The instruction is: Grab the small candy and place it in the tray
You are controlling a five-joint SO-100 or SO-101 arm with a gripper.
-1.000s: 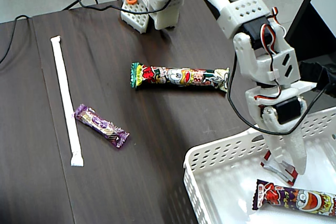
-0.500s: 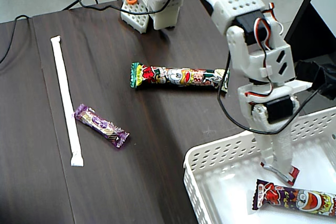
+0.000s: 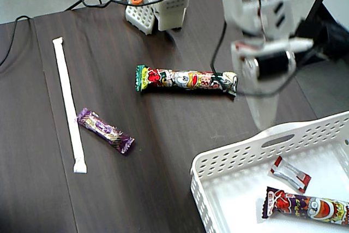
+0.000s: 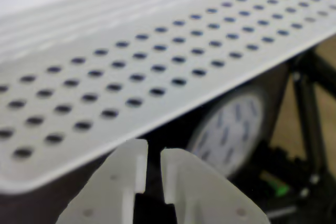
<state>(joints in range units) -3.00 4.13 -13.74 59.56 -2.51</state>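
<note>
the table (image 3: pixel 163 151) is the biggest thing i have to work around, dark wood grain with plenty of bare room in its middle and lower left. next in size is the tray (image 3: pixel 229 159), sitting at the lower right corner in the fixed view, its perforated wall and handle slot facing the arm. in the wrist view that wall (image 4: pixel 157 61) fills most of the frame, so i judge the gripper (image 4: pixel 153 169) is close to the rim; the main risk i see is clipping that wall and shoving the tray if i swing low. the jaws stand nearly together with only a thin gap and nothing between them.

the arm is blurred in the fixed view, above the tray's far rim, and its dangling cable (image 3: pixel 218 53) hangs near the long printed snack stick (image 3: pixel 186 79), which it could snag or drag. a second snack stick (image 3: pixel 305 207) lies inside the tray. the white paper strip (image 3: pixel 68 102) and the purple candy (image 3: pixel 105 130) lie close together on the left, out of my way.

the small candy (image 3: pixel 290 174) rests on the tray floor, just above that second stick, so the placing looks done.
</note>
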